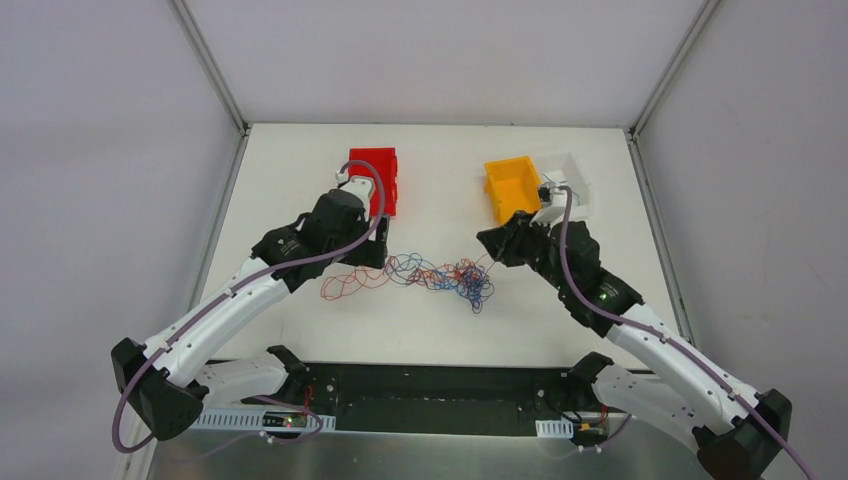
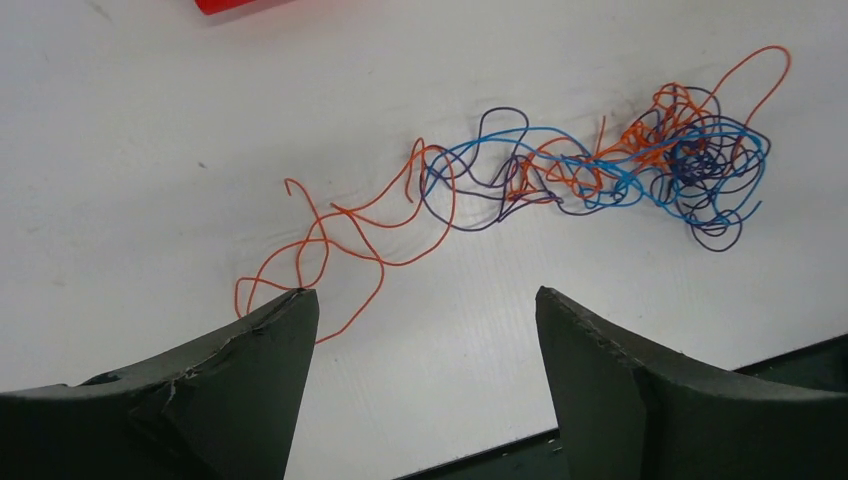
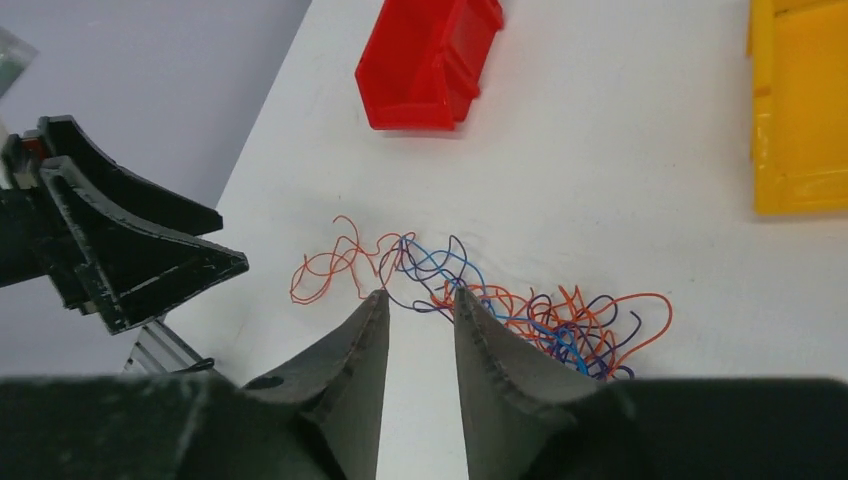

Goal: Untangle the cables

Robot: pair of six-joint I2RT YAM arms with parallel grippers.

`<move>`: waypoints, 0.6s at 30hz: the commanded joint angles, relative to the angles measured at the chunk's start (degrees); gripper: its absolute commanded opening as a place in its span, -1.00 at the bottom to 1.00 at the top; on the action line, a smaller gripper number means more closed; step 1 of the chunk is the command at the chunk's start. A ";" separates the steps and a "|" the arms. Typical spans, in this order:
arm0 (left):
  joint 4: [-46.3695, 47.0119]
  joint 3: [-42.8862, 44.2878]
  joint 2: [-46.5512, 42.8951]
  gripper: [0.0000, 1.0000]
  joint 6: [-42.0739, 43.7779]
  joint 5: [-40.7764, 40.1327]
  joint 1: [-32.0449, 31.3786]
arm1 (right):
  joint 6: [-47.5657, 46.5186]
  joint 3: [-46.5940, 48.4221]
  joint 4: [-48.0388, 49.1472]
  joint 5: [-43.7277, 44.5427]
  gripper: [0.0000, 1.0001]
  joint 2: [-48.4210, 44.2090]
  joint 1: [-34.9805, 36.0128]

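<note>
the cables (image 1: 440, 275) lie tangled mid-table (image 1: 560, 320), red, blue and dark strands. the left claw (image 2: 422, 296) is wide open and empty at the tangle's 10 o'clock. the right claw (image 3: 421, 292) is slightly parted, holding nothing, at 2 o'clock. a red bin (image 1: 375, 178) sits at 11 and a yellow bin (image 1: 510, 187) at 1.

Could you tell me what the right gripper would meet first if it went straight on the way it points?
Probably not the cables: the right gripper, fingers slightly apart, points nearly level over the thin blue and orange strands well below its tips, with the table under them. Depth is hard to judge.
</note>
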 commanded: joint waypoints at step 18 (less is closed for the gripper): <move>11.70 -5.49 -2.86 0.52 2.29 11.64 -0.06 | -9.28 13.31 -18.79 -4.51 -0.04 31.40 -0.09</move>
